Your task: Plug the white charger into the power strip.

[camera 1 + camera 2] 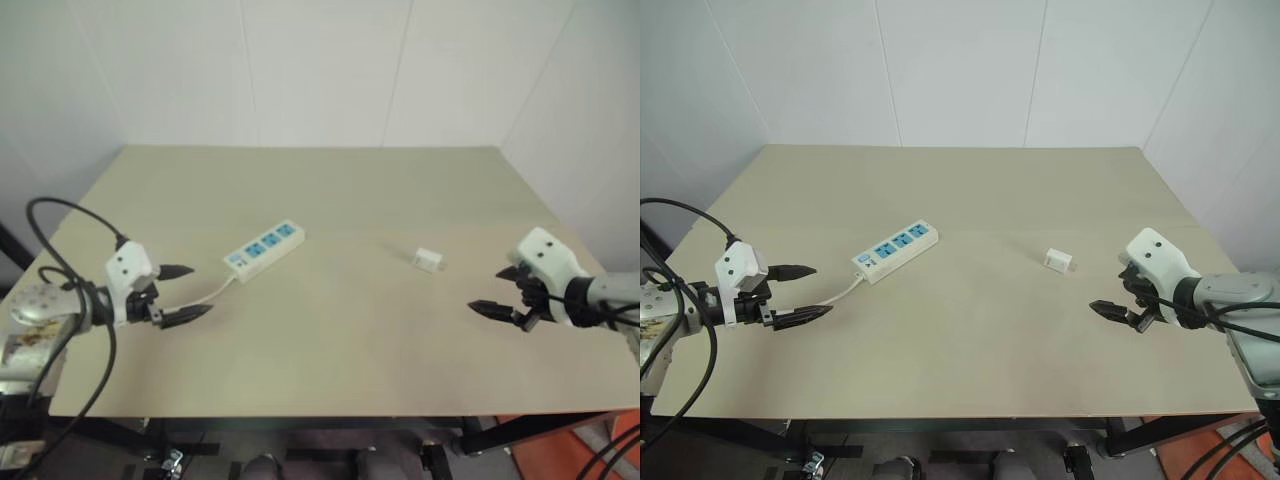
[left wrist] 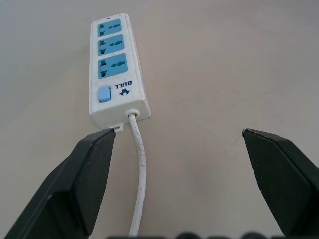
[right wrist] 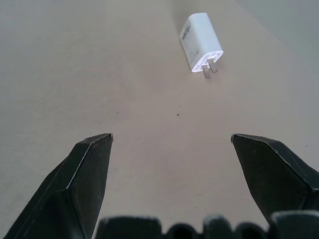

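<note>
The white charger (image 1: 1058, 260) lies on its side on the beige counter (image 1: 970, 370), toward the right edge and about midway between the far and near edges, its two metal prongs pointing toward the near right side. It is unplugged and well apart from the power strip (image 1: 896, 251), which lies at a slant left of the counter's middle, its three blue socket faces turned up and empty. The strip's switch end points toward the near left corner, and from that end its white cord (image 1: 843, 292) runs across the counter toward the left claw (image 1: 803, 292). That claw hovers near the left edge, released, its two black fingers spread wide on either side of the cord's line, gripping nothing and short of the strip's end. The right claw (image 1: 1114, 295) hovers near the right edge, just nearward of the charger, also released with fingers wide apart and empty, aimed toward the charger without touching it.
</note>
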Robot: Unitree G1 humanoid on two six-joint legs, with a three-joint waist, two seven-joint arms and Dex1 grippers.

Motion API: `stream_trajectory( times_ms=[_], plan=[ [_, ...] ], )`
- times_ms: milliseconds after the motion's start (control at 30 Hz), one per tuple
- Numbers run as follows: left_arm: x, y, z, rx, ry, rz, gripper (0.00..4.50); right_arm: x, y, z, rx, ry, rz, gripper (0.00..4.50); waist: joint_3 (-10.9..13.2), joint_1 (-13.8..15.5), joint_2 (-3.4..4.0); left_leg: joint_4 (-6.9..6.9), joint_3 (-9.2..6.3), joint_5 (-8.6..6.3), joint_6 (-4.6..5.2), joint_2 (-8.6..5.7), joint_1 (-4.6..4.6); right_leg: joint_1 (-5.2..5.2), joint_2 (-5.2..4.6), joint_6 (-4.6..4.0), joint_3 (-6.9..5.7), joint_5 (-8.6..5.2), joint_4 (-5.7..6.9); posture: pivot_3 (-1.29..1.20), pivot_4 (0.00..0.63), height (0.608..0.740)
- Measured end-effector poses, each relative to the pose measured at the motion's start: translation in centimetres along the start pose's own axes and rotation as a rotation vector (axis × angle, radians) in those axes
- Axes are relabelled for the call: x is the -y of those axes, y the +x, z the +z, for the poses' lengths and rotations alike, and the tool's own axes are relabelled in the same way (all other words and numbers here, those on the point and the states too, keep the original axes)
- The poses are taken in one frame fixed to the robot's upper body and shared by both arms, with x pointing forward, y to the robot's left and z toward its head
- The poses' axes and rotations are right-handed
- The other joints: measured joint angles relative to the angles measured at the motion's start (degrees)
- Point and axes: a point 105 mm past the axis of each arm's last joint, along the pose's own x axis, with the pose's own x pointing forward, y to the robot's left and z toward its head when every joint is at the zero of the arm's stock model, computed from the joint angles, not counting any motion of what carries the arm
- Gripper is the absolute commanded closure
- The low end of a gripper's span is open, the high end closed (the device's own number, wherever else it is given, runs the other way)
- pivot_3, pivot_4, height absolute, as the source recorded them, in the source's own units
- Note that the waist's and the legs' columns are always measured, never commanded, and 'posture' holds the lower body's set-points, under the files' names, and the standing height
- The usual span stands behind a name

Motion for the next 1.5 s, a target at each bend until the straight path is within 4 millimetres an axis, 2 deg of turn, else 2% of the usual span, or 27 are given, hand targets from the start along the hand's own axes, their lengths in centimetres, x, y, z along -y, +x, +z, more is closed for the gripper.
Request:
stream_trajectory(
  times_ms=[500, 633, 733, 833, 933, 1033, 1133, 1267, 1367, 1500],
  plan=[
    [-0.1, -0.1, -0.2, -0.001, 0.006, 0.022, 0.03, 0.5, 0.1, 0.5, 0.025, -0.012, -0.025, 0.0, 0.0, -0.02, 0.0, 0.0, 0.0, 0.0, 0.0, 0.0, 0.0, 0.0, 0.0, 0.0, 0.0, 0.0, 0.0, 0.0, 0.15, 0.74],
    [-0.9, 0.2, -0.5, 0.003, 0.013, 0.085, 0.03, 0.4, 0.3, 0.5, 0.028, -0.014, -0.022, 0.0, 0.0, 0.02, 0.01, 0.0, 0.0, 0.0, 0.0, -0.01, 0.02, 0.01, -0.01, 0.0, 0.0, 0.0, 0.01, 0.0, 0.15, 0.74],
    [-2.4, 1.2, -0.7, 0.046, 0.021, 0.188, 0.03, 0.4, 0.4, 0.7, 0.035, -0.018, -0.027, 0.0, -0.01, 0.27, 0.0, 0.03, -0.01, 0.0, 0.0, -0.02, 0.02, 0.05, 0.0, 0.02, 0.0, 0.02, 0.01, 0.0, 0.15, 0.74],
    [-4.7, 3.1, -0.3, 0.154, 0.0, 0.302, 0.03, 0.0, 0.9, 1.0, 0.048, -0.021, -0.02, 0.0, -0.03, 0.75, -0.04, 0.09, -0.01, 0.0, 0.0, -0.04, 0.0, 0.09, -0.01, 0.08, 0.0, 0.07, -0.03, 0.0, 0.15, 0.74],
    [-5.7, 4.6, -0.9, 0.192, -0.012, 0.334, 0.03, -0.7, 1.4, 1.7, 0.079, -0.03, -0.01, 0.0, -0.04, 0.89, -0.05, 0.09, -0.01, 0.0, 0.0, -0.07, -0.06, 0.03, -0.02, -0.01, 0.0, 0.13, -0.04, 0.0, 0.15, 0.74],
    [-5.7, 6.5, -1.7, 0.208, -0.037, 0.31, 0.03, -1.4, 1.8, 3.1, 0.128, -0.037, -0.011, 0.0, -0.04, 0.8, -0.05, 0.08, -0.01, 0.0, 0.01, -0.07, -0.08, 0.01, -0.02, -0.06, 0.0, 0.16, 0.0, 0.0, 0.15, 0.74],
    [-5.2, 8.3, -2.6, 0.192, -0.052, 0.283, 0.03, -2.9, 2.3, 5.2, 0.193, -0.053, 0.008, 0.0, -0.04, 0.77, -0.06, 0.1, -0.04, 0.0, 0.01, -0.07, -0.07, 0.04, 0.0, 0.02, -0.01, 0.14, 0.0, 0.0, 0.15, 0.74],
    [-5.0, 9.6, -2.2, 0.223, -0.075, 0.263, 0.03, -4.5, 2.4, 7.3, 0.248, -0.053, 0.016, 0.0, -0.04, 0.87, -0.06, 0.1, -0.05, 0.0, 0.01, -0.1, -0.11, 0.03, -0.02, 0.03, -0.01, 0.15, 0.0, 0.0, 0.15, 0.74],
    [-4.5, 10.4, -2.1, 0.236, -0.09, 0.241, 0.03, -5.7, 2.4, 7.9, 0.262, -0.05, 0.025, 0.0, -0.04, 0.99, -0.06, 0.1, -0.06, 0.0, 0.01, -0.12, -0.13, 0.02, -0.03, 0.01, -0.01, 0.16, 0.0, 0.0, 0.15, 0.74],
    [-4.5, 10.8, -2.0, 0.229, -0.082, 0.247, 0.03, -6.2, 2.3, 7.9, 0.25, -0.04, 0.025, 0.0, -0.04, 1.2, -0.06, 0.11, -0.06, 0.0, 0.01, -0.12, -0.05, 0.06, -0.03, 0.04, -0.01, 0.15, 0.07, 0.0, 0.15, 0.74]
  ],
)
